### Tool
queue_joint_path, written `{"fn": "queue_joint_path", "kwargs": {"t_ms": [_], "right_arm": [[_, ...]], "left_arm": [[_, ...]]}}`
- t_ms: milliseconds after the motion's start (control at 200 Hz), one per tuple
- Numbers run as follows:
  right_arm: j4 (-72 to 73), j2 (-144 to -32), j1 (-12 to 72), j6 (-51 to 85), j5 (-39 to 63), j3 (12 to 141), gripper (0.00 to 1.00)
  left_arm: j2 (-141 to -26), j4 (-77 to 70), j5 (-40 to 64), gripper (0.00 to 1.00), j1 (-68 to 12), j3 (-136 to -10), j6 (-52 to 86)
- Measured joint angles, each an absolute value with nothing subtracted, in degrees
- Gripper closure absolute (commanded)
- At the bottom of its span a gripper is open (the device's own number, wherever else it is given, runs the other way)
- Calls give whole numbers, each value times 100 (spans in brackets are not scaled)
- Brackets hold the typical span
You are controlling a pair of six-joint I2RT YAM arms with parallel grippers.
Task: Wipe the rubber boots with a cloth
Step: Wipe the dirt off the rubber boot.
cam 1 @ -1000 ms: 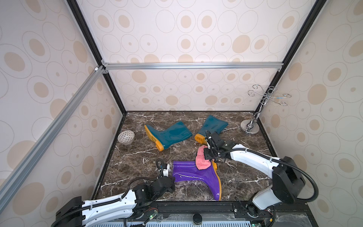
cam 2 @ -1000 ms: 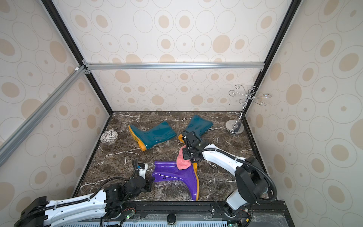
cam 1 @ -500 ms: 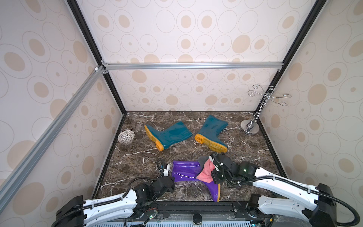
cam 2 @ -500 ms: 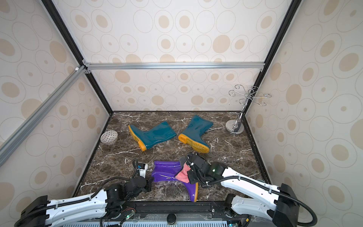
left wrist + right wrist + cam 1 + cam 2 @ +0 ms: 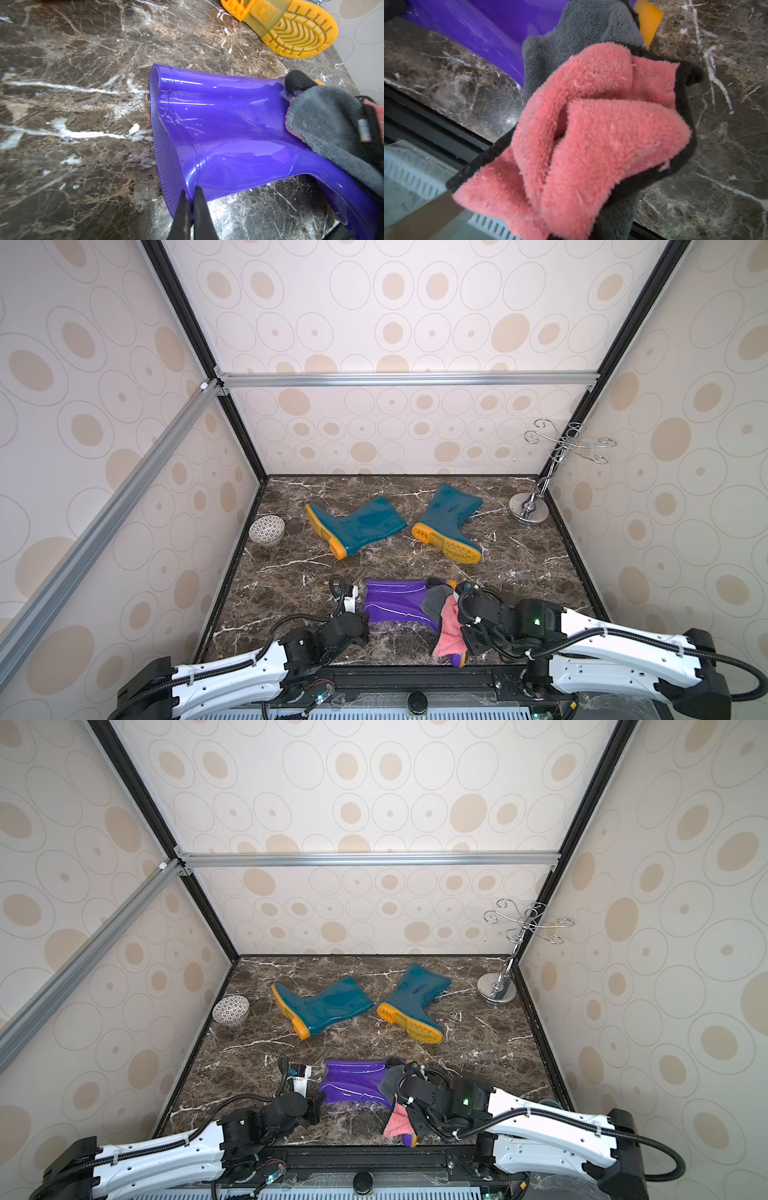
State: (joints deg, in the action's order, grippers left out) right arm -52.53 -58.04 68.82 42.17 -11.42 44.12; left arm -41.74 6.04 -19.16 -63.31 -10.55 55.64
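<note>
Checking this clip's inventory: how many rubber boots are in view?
3. Left teal boot: rear, near the bowl. Right teal boot: rear centre. Purple boot: front, partly under the cloth. None seems hidden.

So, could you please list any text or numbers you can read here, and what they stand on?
Teal boot's sole: two moulded digits, too blurred to read.
Sticker on the right gripper: too blurred.
Nothing else carries text.
</note>
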Motion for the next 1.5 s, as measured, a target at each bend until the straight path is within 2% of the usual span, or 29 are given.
{"fn": "queue_joint_path", "kwargs": {"t_ms": [90, 290, 465, 665, 885, 1075, 1245, 1500], "right_arm": [[-4890, -6237, 6733, 4062, -1118, 4545, 100], [-4099, -7557, 5848, 3470, -941, 5142, 100], [-3505, -8858, 5251, 2849, -320, 6587, 100], [-3087, -10573, 5131, 2294, 364, 8447, 100], [-2565, -11524, 5131, 2265, 1092, 8737, 100], [-2051, -11461, 5113, 2351, 1105, 8031, 100], [-1846, -10663, 4890, 2477, 698, 6834, 100], [-2355, -9258, 3999, 2775, -56, 5559, 100]], "left_arm": [[-4176, 607, -1918, 100, -6326, -1052, 5564], [-4195, 508, -1896, 100, -6316, -947, 5568], [-4200, 436, -1850, 100, -6309, -792, 5607], [-4171, 436, -1861, 100, -6307, -788, 5610], [-4158, 443, -1861, 100, -6305, -788, 5610], [-4182, 484, -1861, 100, -6305, -810, 5607], [-4180, 515, -1872, 100, -6305, -829, 5607], [-4252, 517, -1907, 100, -6305, -851, 5605]]}}
